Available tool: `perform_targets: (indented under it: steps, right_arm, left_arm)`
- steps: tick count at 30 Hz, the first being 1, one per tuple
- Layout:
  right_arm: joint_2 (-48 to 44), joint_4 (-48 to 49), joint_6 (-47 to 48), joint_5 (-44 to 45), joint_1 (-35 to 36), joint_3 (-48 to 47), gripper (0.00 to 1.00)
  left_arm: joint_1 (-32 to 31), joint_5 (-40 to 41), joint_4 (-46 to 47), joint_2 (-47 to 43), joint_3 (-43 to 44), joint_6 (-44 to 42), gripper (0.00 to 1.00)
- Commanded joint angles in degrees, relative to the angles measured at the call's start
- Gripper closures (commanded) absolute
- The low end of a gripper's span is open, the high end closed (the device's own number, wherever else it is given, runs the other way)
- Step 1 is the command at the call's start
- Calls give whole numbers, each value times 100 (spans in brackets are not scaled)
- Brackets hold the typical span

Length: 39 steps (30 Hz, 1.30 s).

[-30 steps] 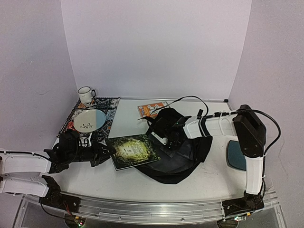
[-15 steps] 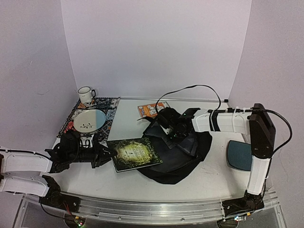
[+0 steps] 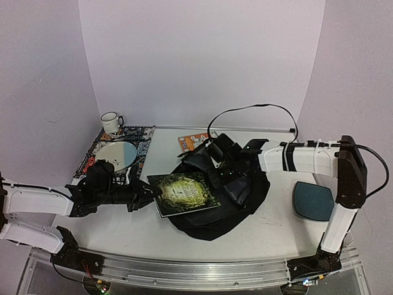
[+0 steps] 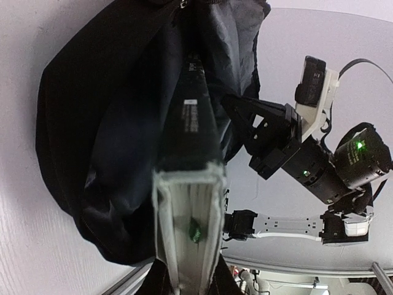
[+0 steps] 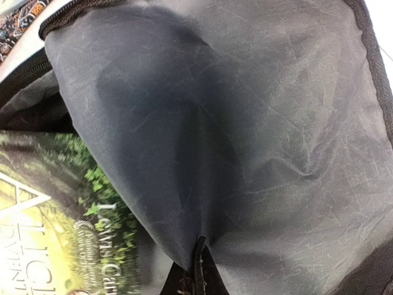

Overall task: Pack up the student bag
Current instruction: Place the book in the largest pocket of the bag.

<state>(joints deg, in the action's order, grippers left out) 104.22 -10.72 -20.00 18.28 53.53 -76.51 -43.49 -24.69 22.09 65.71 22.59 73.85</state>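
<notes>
**PACKING STATUS: FIRST ITEM PARTLY INSERTED**

**Position.** The bag [image 3: 236, 212] lies slumped in the middle of the table [image 3: 123, 227], with its mouth facing the left arm.

**Grip states.**
- The right gripper [image 3: 220, 161] is fully closed on the rim of the bag. Its wrist view shows the grey lining pinched between the fingers and lifted, which holds the mouth open.
- The left gripper [image 3: 146, 195] is nearly closed, clamped on the near end of a book [image 3: 183, 192].

**Progress.**
- The far end of the book reaches into the open mouth; the near part lies outside, over the edge of the bag.
- Insertion is judged to be under way but not complete.
- Left to do: slide the book fully in, release it, and release the rim.
- Whether other items are meant for packing cannot be told.

**Item count.**
- Bag: one.
- Book: one.
- Orange booklet [image 3: 194, 141]: one, just behind the bag.
- Teal pad [image 3: 313, 201]: one, near the bag's right side.
- Plate [image 3: 115, 155]: one, on one patterned mat [image 3: 140, 136] at the far left.
- Mug [image 3: 110, 121]: one, behind the plate.
</notes>
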Motion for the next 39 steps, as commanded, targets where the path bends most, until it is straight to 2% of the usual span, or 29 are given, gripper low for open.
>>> perform_targets:
  steps: [1, 7, 10, 19, 24, 32, 39]
  right_arm:
    - [-511, 485, -390, -159, 117, 128, 100]
    - [-665, 671, -478, -287, 251, 169, 100]
    - [-746, 740, -496, -324, 314, 221, 100]
    - [-1000, 927, -728, -395, 446, 492, 100]
    - [-1091, 931, -789, -218, 465, 648, 100]
    - [-1135, 924, -858, 48, 461, 735, 100]
    - [-1127, 1028, -905, -157, 464, 658, 100]
  left_arm:
    - [-104, 694, 698, 13, 397, 61, 100]
    - [-200, 808, 1023, 680, 682, 68, 100]
    - [-289, 790, 1529, 948, 726, 201, 100]
    - [-534, 1324, 2156, 1178, 822, 392, 100]
    - [-599, 1039, 2187, 1076, 892, 612, 100]
    - [-608, 1631, 2068, 257, 118, 678, 100]
    - [-763, 1468, 2079, 1163, 943, 300, 100]
